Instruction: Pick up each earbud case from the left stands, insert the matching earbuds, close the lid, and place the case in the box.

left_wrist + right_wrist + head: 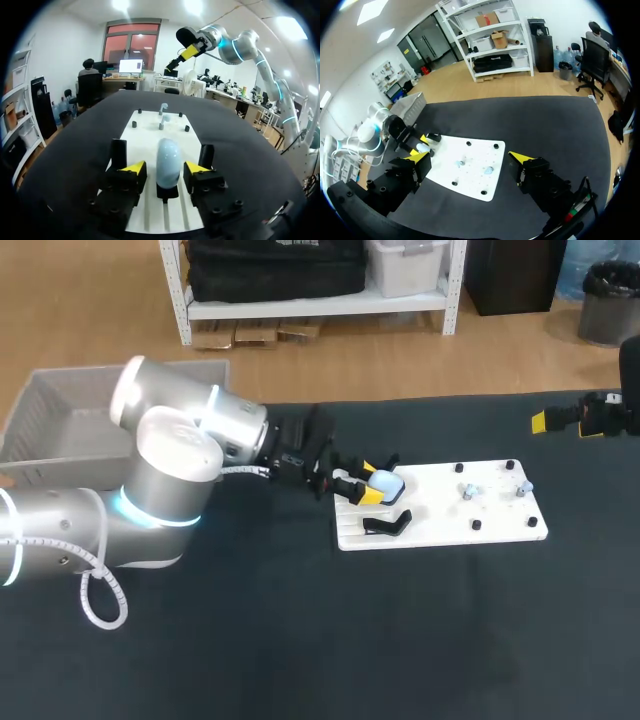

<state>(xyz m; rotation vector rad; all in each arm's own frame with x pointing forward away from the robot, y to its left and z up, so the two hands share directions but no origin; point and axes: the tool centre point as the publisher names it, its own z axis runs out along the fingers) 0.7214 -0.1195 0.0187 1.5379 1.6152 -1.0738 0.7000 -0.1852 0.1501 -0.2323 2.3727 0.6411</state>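
Left gripper [164, 170] jaws are open and straddle the case [168, 162]. In your left wrist view there's a thin gap between each yellow tip and the case's sides, so no clamp. Right gripper [470, 159] jaws are wide open with nothing between them.

Left wrist view:
- The case is pale and rounded, upright on a small black stand [167, 192] between the fingers.
- The white board [150, 137] runs from under the gripper out ahead of it.
- Two earbuds [162, 107] sit on the board further ahead of the case, with black pegs [186, 128] around them.

Head view:
- Your left gripper [365, 487] is at frame centre, over the board's [440, 528] left end, with the case [386, 483] between its fingers.
- A bent black piece [386, 525] lies on the board just below the case.
- The earbuds [470, 490] are on the board's right half, apart from each other.
- The grey box [60, 425] is at upper left, partly hidden behind the left arm and well apart from the case.
- Your right gripper [562, 423] is at the upper right edge, well apart from the board, above the black table [300, 640].

Right wrist view: the board [470, 187] lies ahead of the fingers. The left gripper [417, 145] and the case [423, 148] are at the board's far end, with the box [410, 105] beyond them.
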